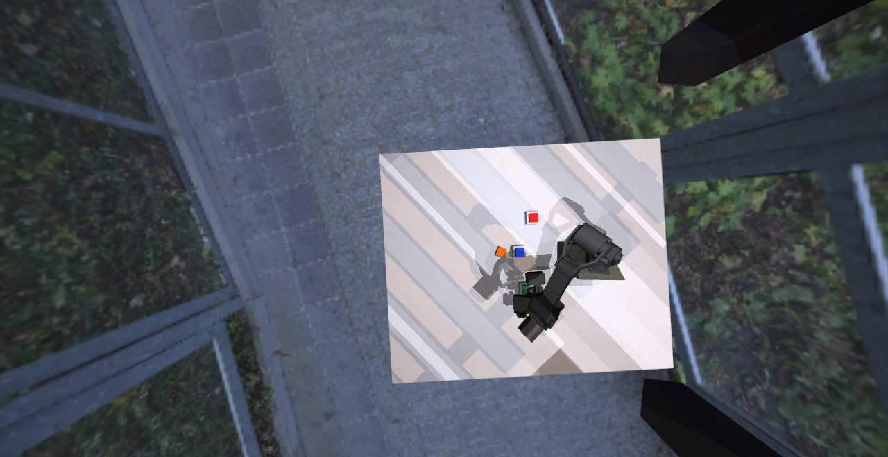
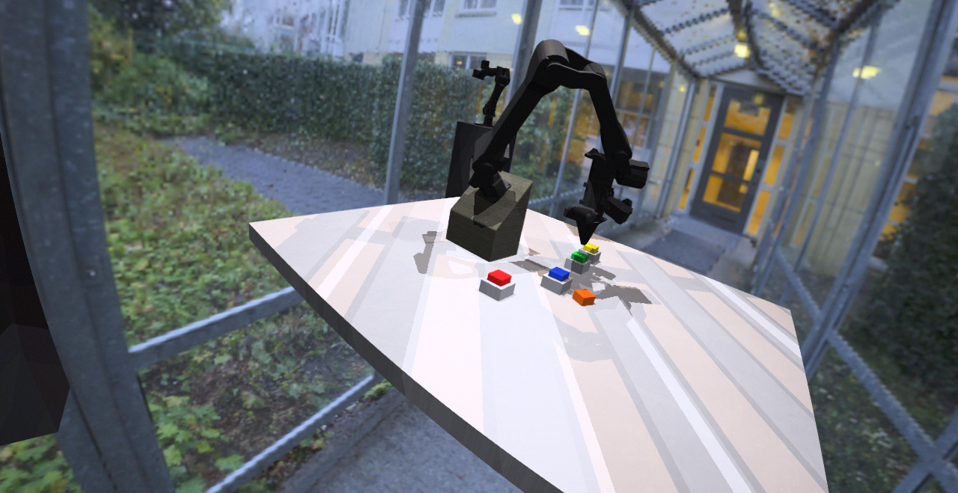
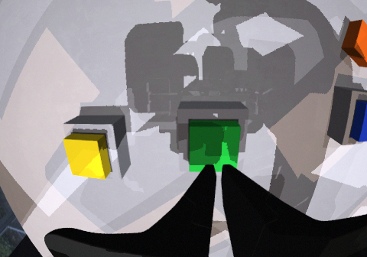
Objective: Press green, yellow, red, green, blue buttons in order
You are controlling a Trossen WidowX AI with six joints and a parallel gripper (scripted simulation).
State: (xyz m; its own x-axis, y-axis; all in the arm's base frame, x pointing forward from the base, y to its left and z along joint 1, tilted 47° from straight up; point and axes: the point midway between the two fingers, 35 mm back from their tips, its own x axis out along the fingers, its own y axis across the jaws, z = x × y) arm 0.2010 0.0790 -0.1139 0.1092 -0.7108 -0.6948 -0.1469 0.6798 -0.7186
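Note:
The gripper (image 2: 584, 242) (image 3: 218, 166) (image 1: 526, 290) is shut and empty, tips down just above the green button (image 2: 579, 257) (image 3: 210, 138). In the wrist view its tips overlap the near edge of the green cap; contact cannot be told. The yellow button (image 1: 527, 315) (image 2: 590, 248) (image 3: 86, 155) stands to the left in the wrist view and is mostly hidden by the arm in the top view. The blue button (image 1: 519, 252) (image 2: 558, 274) (image 3: 360, 121) is at the right edge of the wrist view. The red button (image 1: 533, 218) (image 2: 498, 277) stands farther off, outside the wrist view.
An orange block (image 1: 500, 251) (image 2: 583, 297) (image 3: 357, 43) lies close beside the blue button. The arm's base block (image 2: 485, 225) stands on the table (image 1: 422, 330) (image 2: 435, 329) behind the buttons in the exterior view. Arm shadows fall around the green button.

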